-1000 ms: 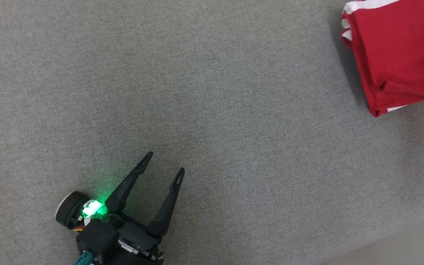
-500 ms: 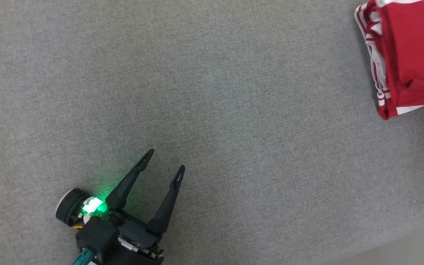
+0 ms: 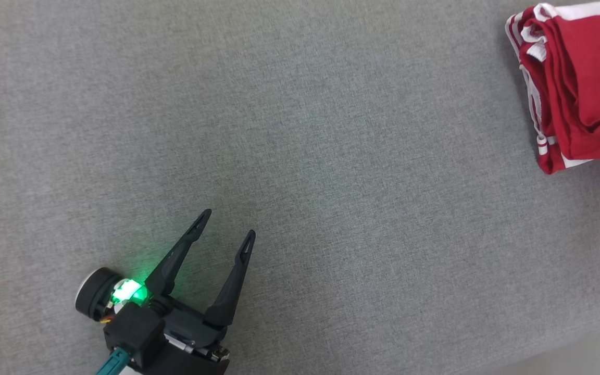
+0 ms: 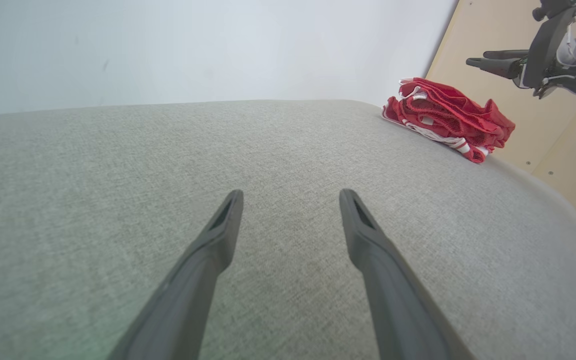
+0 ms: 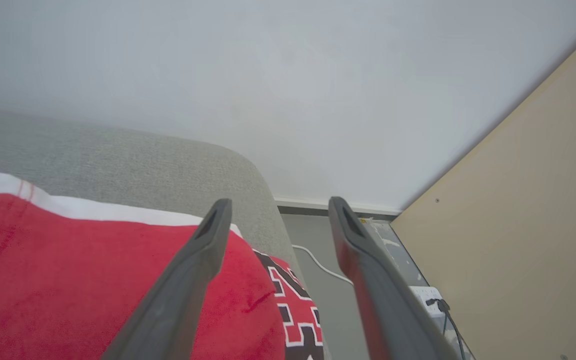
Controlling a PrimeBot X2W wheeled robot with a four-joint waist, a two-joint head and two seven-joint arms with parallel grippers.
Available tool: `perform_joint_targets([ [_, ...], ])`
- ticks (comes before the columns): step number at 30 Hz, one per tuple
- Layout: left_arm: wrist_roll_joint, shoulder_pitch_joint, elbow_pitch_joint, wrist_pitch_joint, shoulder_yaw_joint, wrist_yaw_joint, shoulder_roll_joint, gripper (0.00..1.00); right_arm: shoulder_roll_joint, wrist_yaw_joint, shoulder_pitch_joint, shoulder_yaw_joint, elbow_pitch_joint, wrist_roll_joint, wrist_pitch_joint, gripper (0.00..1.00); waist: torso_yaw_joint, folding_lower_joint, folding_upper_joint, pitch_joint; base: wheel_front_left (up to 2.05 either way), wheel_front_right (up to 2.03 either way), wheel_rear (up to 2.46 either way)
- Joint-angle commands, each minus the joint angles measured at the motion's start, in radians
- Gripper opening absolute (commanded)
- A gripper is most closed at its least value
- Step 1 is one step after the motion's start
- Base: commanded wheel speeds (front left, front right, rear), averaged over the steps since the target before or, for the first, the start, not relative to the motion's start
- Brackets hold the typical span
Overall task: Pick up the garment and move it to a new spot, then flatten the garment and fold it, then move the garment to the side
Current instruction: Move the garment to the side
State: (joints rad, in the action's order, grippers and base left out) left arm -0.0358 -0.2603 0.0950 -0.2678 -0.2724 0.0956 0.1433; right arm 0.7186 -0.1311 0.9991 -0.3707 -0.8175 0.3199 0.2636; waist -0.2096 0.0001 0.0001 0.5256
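Garment (image 3: 581, 88), folded red knit, white trim, woven grey table (image 3: 300, 130)

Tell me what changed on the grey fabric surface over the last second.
The folded red garment with white trim slid rightward in the head view, and its layered, striped left edge now shows more. The right pincer is open over it, holding nothing. The left pincer stayed open, almost in place above the grey fabric surface.
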Motion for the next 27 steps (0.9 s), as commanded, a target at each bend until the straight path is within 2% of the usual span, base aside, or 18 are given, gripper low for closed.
perform_joint_targets([
  [1,-0.017,0.018,-0.03,0.007,0.013,-0.006,0.009,1.0,-0.048,0.001,-0.044,0.044,0.04,-0.045,0.0,1.0,0.007,-0.0001,-0.0001,-0.02,0.0,0.0,0.0],
  [5,-0.024,0.024,-0.032,0.005,0.015,-0.018,-0.011,1.0,-0.155,0.001,-0.123,0.114,0.125,-0.057,0.0,1.0,0.025,-0.0001,-0.0001,-0.063,0.0,0.0,0.0],
  [9,-0.038,0.027,-0.03,0.004,0.031,-0.038,-0.03,1.0,-0.203,0.001,-0.156,0.128,0.172,-0.043,0.001,1.0,0.046,-0.0001,-0.0001,-0.095,0.0,0.0,0.0],
  [17,-0.114,0.057,-0.06,0.004,0.099,-0.081,-0.072,1.0,-0.309,0.001,-0.226,0.07,0.203,-0.023,0.0,1.0,0.125,-0.0001,-0.0001,-0.197,0.0,0.0,0.0],
  [27,-0.153,0.132,-0.075,0.004,0.166,-0.137,-0.091,1.0,-0.394,0.001,-0.369,-0.014,0.217,0.01,0.0,1.0,0.231,-0.0001,-0.0001,-0.359,0.0,0.0,0.0],
])
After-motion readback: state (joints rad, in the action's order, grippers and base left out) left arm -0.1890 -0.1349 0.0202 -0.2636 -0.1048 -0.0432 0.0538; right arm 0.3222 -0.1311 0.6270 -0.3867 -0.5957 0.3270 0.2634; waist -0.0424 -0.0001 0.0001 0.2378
